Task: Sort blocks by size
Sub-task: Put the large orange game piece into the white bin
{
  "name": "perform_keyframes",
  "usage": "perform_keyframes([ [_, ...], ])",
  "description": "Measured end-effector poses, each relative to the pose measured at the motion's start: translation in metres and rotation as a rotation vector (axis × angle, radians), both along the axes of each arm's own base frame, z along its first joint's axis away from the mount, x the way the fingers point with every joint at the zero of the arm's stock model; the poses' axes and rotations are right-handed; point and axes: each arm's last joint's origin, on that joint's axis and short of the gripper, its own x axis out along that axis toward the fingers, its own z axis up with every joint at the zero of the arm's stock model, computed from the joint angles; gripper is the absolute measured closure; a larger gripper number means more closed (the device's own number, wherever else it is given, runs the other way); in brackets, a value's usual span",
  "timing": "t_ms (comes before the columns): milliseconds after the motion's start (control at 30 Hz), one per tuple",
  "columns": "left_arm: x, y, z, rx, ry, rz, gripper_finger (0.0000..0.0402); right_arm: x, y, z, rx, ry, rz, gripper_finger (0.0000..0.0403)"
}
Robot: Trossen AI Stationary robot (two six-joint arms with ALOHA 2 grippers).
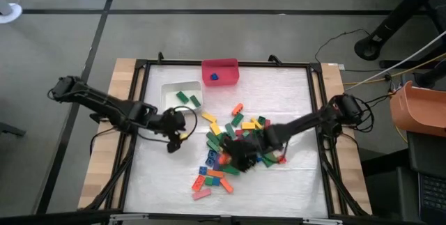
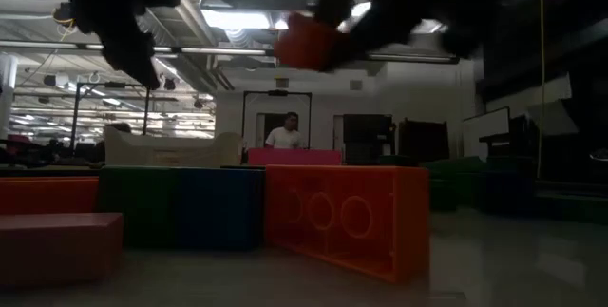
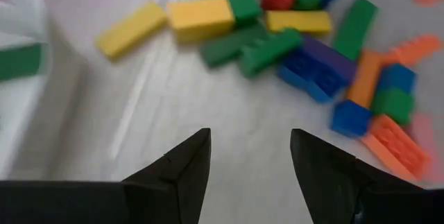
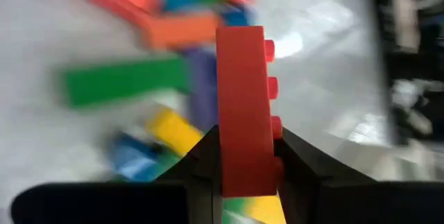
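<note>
The blocks (image 1: pixel 226 148) lie as a loose pile of many colours in the middle of the white mat. My right gripper (image 1: pixel 235 158) hangs over the pile, shut on a long red block (image 4: pixel 243 92), which the low view shows raised above the table (image 2: pixel 309 41). My left gripper (image 3: pixel 250 158) stands open above bare mat, left of the pile (image 1: pixel 174 141), with nothing between its fingers. A white bin (image 1: pixel 169 99) holds green blocks (image 1: pixel 187 99). A red bin (image 1: pixel 220 72) holds a blue block (image 1: pixel 214 76). My right gripper pinches the red block near its nearer end (image 4: pixel 244 161) between its two fingers. One finger (image 4: pixel 295 158) is on the studded face and the other on the opposite face. The block juts out ahead of the fingers, lifted clear of the pile.
Loose blocks (image 1: pixel 209 183) trail from the pile toward the near edge. In the low view an orange block (image 2: pixel 347 217) and red, green and blue ones stand close to the camera. A dark frame (image 1: pixel 139 113) borders the mat. A person (image 2: pixel 283 134) shows far off in the room.
</note>
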Motion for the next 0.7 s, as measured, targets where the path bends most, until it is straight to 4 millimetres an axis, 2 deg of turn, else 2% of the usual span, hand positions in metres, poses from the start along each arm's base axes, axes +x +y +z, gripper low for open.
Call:
perform_keyframes([
  [133, -0.006, -0.018, 0.000, -0.037, 0.001, -0.045, 0.0215, 0.021, -0.042, 0.015, -0.063, -0.138, -0.047, 0.0309],
  [300, -0.013, -0.035, 0.000, -0.081, 0.004, -0.078, 0.0215, 0.042, -0.108, 0.023, -0.041, -0.308, -0.147, 0.0308],
  [533, -0.019, -0.048, 0.001, -0.078, -0.019, -0.061, 0.0215, 0.066, -0.188, 0.001, 0.060, -0.494, -0.154, 0.0307],
  [700, -0.022, -0.052, 0.001, -0.051, -0.052, -0.018, 0.0215, 0.076, -0.219, -0.025, 0.112, -0.563, -0.179, 0.0307],
])
